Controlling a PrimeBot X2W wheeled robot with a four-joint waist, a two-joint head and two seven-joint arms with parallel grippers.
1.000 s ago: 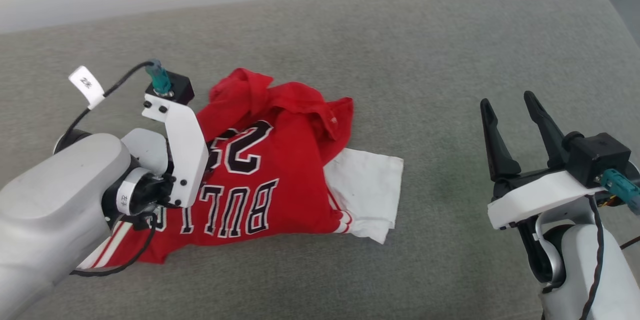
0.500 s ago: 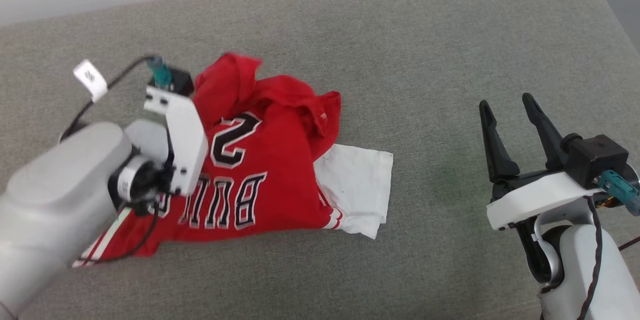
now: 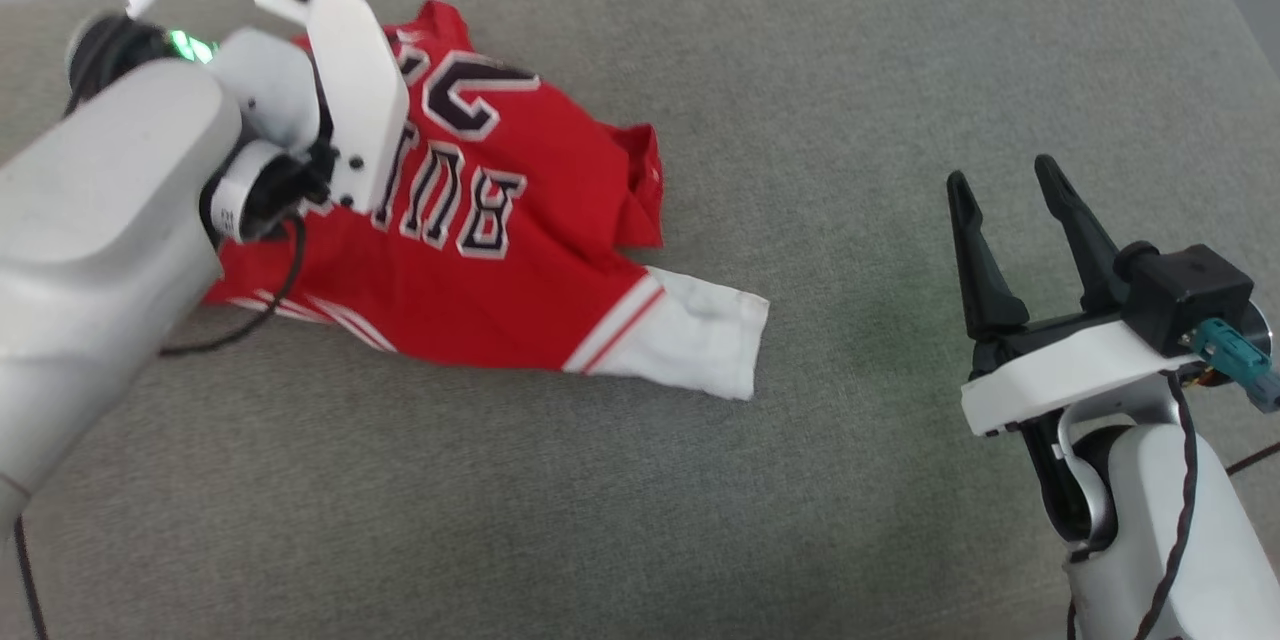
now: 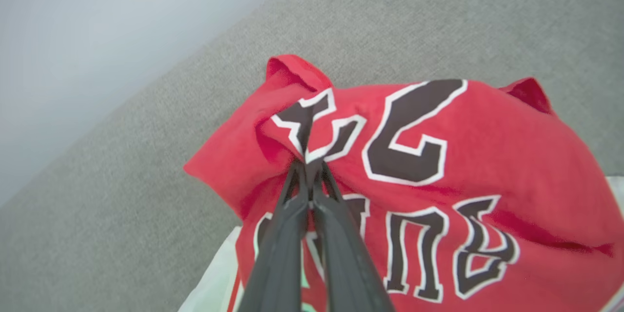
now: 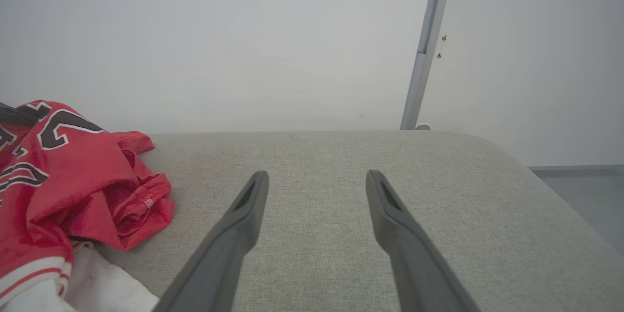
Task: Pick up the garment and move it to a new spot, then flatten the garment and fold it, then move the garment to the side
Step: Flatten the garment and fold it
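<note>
The garment (image 3: 520, 250), a red jersey with black white-outlined lettering and a white sleeve, hangs partly lifted at the left of the head view, its lower edge and sleeve still on the grey surface. In the left wrist view my left gripper (image 4: 306, 163) is shut on a pinched fold of the garment (image 4: 438, 165) at the digits. My right gripper (image 3: 1005, 195) stands open over bare fabric at the right, well apart from the shirt. In the right wrist view the right gripper (image 5: 317, 178) is empty and the garment (image 5: 73, 180) lies at the left edge.
The grey upholstered surface (image 3: 800, 70) spreads wide around the shirt, with a rounded far right corner. Behind it stands a pale wall with a grey vertical post (image 5: 424, 48). Floor shows past the right edge (image 5: 585, 180).
My left gripper closed on the garment and has lifted it up and back, stretching the red cloth off the surface. The head camera has shifted. The right gripper kept its open pose.
</note>
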